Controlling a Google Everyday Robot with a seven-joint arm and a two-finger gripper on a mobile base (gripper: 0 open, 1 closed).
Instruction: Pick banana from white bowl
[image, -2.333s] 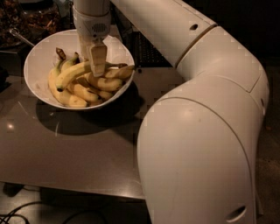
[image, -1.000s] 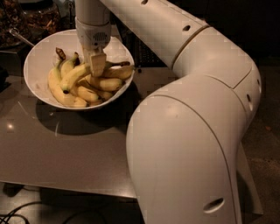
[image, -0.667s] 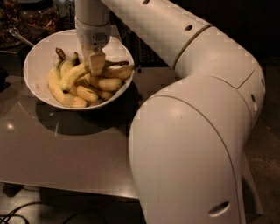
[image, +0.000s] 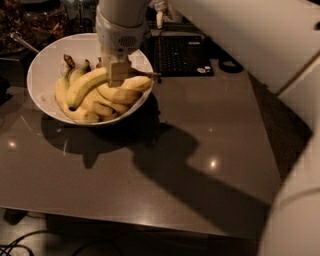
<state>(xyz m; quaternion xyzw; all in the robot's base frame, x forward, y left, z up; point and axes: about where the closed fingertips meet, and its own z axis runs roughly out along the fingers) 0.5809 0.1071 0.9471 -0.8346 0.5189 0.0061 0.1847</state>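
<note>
Nearest you, the dark glossy tabletop carries the wide, round, glossy white bowl toward 10 o'clock of its surface.

Inside the bowl, the long smooth yellow banana lies on top of the shorter, stubby yellow bunched bananas. Its long axis runs from 8 o'clock, where the dark blunt tip sits, to 2 o'clock, where the brown stem points toward the bowl's far-right rim.

The white-housed tool hangs down from above at the stem-side shoulder of the banana. It is touching the banana. The tool is pinching the fruit.

Judgement: most of the banana lies toward 8 o'clock from the tool. A lift taken here would be off-centre, so expect the tip end to droop.

Beyond the bowl, at 1 o'clock, a black keyboard sits on the tabletop.
</note>
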